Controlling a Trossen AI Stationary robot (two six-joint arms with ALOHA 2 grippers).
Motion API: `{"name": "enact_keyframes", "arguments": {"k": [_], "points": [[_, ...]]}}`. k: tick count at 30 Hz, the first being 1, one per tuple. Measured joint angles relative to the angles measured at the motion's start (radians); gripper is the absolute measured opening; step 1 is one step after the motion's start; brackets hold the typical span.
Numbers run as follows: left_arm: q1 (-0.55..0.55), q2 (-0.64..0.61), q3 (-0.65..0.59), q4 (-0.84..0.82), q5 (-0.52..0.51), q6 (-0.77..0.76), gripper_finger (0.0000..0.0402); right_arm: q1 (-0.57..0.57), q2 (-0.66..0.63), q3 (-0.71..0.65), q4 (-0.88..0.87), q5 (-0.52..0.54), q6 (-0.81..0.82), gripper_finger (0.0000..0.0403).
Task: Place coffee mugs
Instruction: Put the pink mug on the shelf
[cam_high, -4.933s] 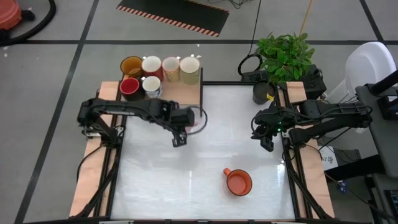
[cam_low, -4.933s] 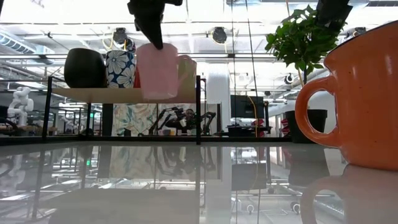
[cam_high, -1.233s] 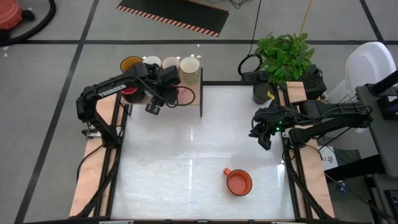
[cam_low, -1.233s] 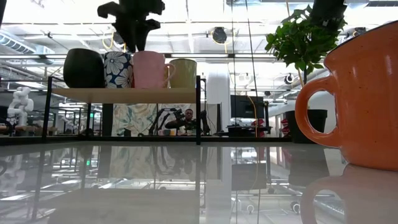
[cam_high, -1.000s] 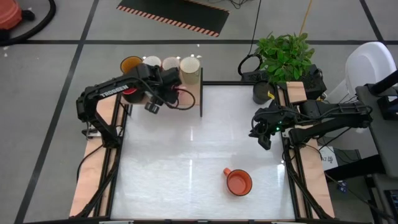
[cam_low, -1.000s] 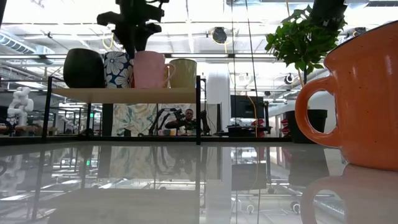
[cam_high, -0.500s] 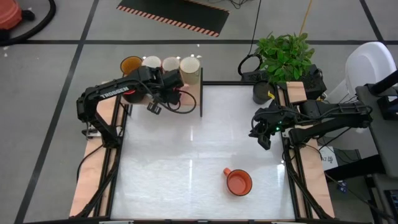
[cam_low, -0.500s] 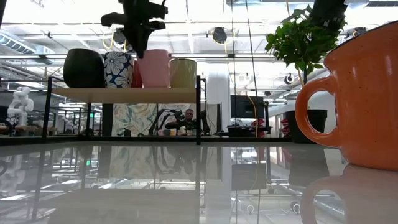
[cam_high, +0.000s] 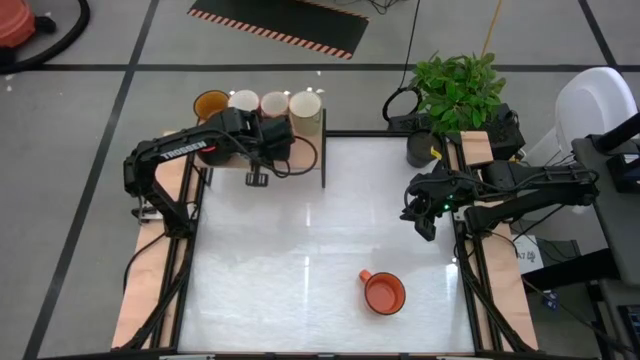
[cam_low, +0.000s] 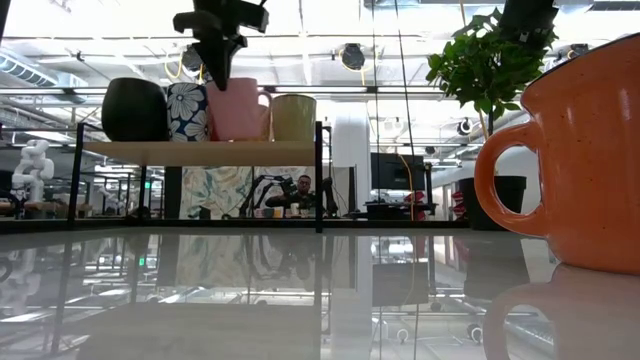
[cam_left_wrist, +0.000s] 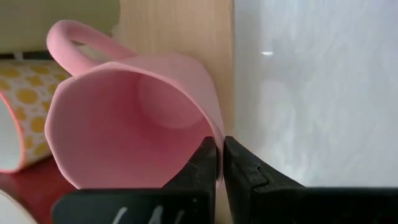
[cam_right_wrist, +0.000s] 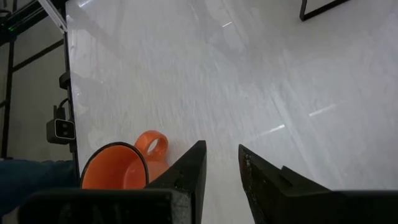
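A glossy white desk (cam_high: 300, 250) stands on a grey floor beside a potted plant (cam_high: 457, 88), with a raised wooden shelf (cam_low: 200, 152) at its far left corner and a bright workshop room beyond. On the shelf, the left hand (cam_left_wrist: 219, 163) pinches the rim of the pink mug (cam_left_wrist: 134, 118), which stands among a dark mug (cam_low: 136, 109), a flowered one (cam_low: 190, 110) and a cream one (cam_low: 293, 117). The orange mug (cam_high: 383, 292) sits alone near the desk's front edge, its empty inside shown only from above and from the right wrist, where the right hand (cam_right_wrist: 221, 163), slightly parted and gripping nothing, hangs at the desk's right side
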Motion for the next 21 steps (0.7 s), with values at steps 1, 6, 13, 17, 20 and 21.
{"name": "enact_keyframes", "arguments": {"k": [1,6,13,17,20,21], "points": [[-0.001,0.0,0.0,-0.002,0.006,-0.022,0.0012,0.0,0.0,0.0,0.0,0.0,-0.002,0.0077],[-0.001,0.0,0.0,0.008,0.033,-0.081,0.0012,0.0,0.0,0.0,0.0,0.0,-0.005,0.0077],[0.021,0.0,0.001,0.03,0.034,-0.125,0.0026,0.0,0.0,0.0,0.0,0.0,-0.002,0.0077],[0.04,0.0,0.001,0.031,0.034,-0.154,0.0029,0.0,0.0,0.0,0.001,0.0,0.01,0.0077],[0.046,0.0,0.001,0.041,0.033,-0.168,0.003,0.0,0.0,0.0,0.001,0.0,0.017,0.0077],[0.046,0.0,0.001,0.051,0.033,-0.17,0.003,0.0,0.0,0.0,0.001,0.0,0.017,0.0077]]}}
